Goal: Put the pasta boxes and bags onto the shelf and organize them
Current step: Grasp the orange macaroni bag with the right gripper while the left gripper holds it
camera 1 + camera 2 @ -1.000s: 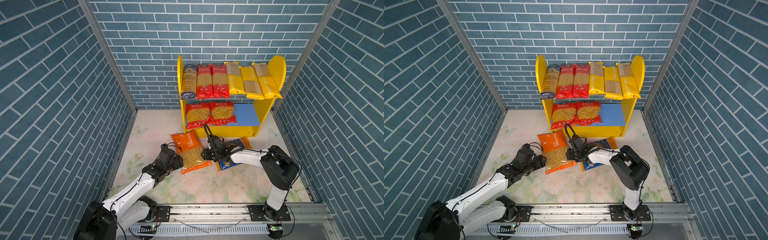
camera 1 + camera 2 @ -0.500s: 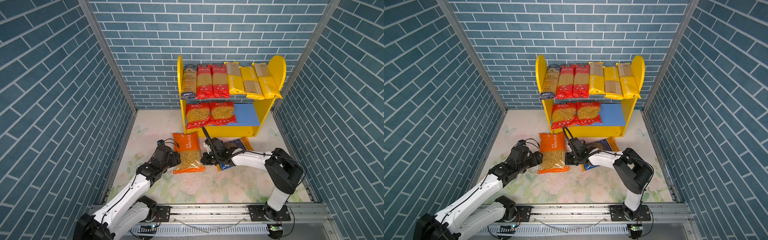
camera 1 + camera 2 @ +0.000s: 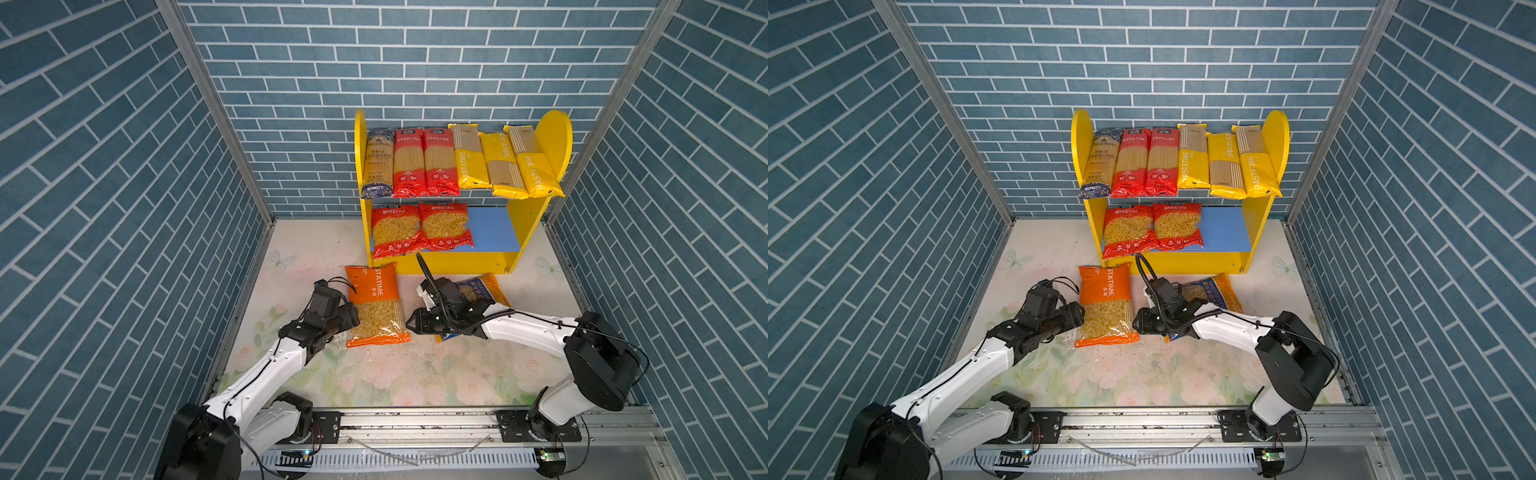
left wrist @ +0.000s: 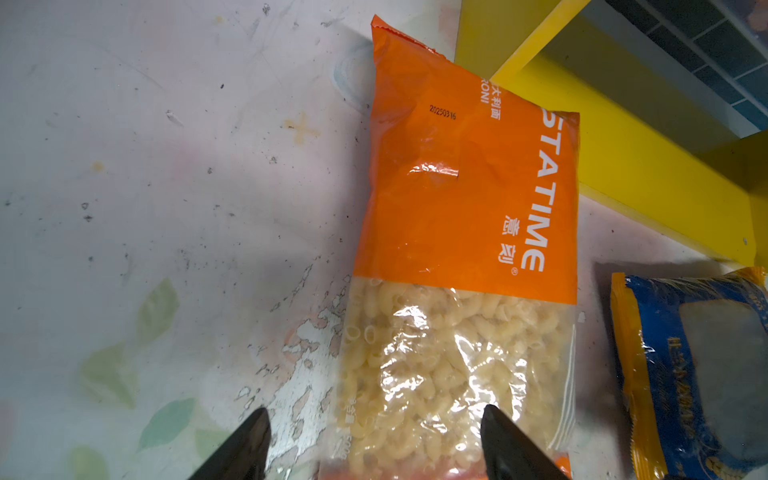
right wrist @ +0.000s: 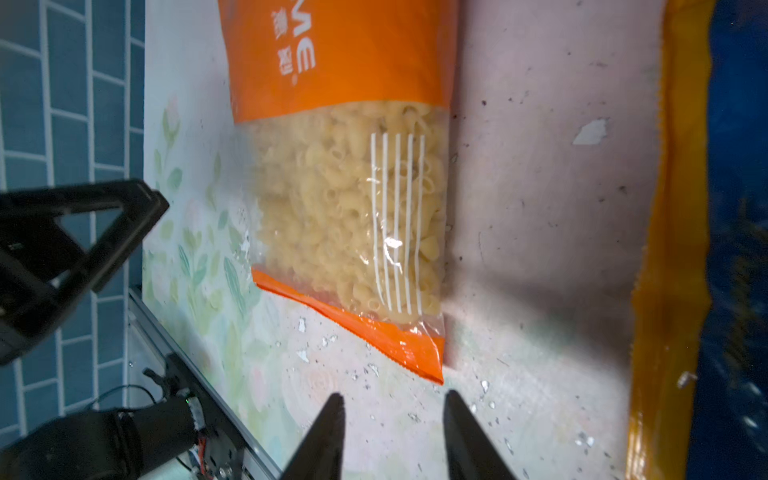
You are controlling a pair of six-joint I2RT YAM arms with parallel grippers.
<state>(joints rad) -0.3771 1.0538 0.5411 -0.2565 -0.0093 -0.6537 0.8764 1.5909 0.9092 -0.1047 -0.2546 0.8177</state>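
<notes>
An orange macaroni bag (image 3: 376,305) (image 3: 1106,305) lies flat on the floor in front of the shelf (image 3: 552,137) (image 3: 1277,137). My left gripper (image 3: 353,318) (image 4: 374,411) is open at the bag's clear end, one finger over the pasta and one over the floor. My right gripper (image 3: 409,324) (image 5: 393,395) is open over bare floor just off the bag's lower corner, holding nothing. A blue-yellow bag (image 3: 482,291) (image 5: 706,208) lies partly under the right wrist. Long spaghetti packs (image 3: 469,158) fill the upper board. Two red bags (image 3: 399,232) sit at the left of the lower blue board (image 3: 494,228).
Blue brick walls (image 3: 124,208) close in the left, back and right sides. A metal rail (image 3: 415,419) with both arm bases runs along the front. The floor mat (image 3: 415,374) between the bags and the rail is bare.
The orange bag has swung from a tilt to lie straight and shifted left. The right gripper shut and then opened again beside it. The left arm stayed about where it was.
</notes>
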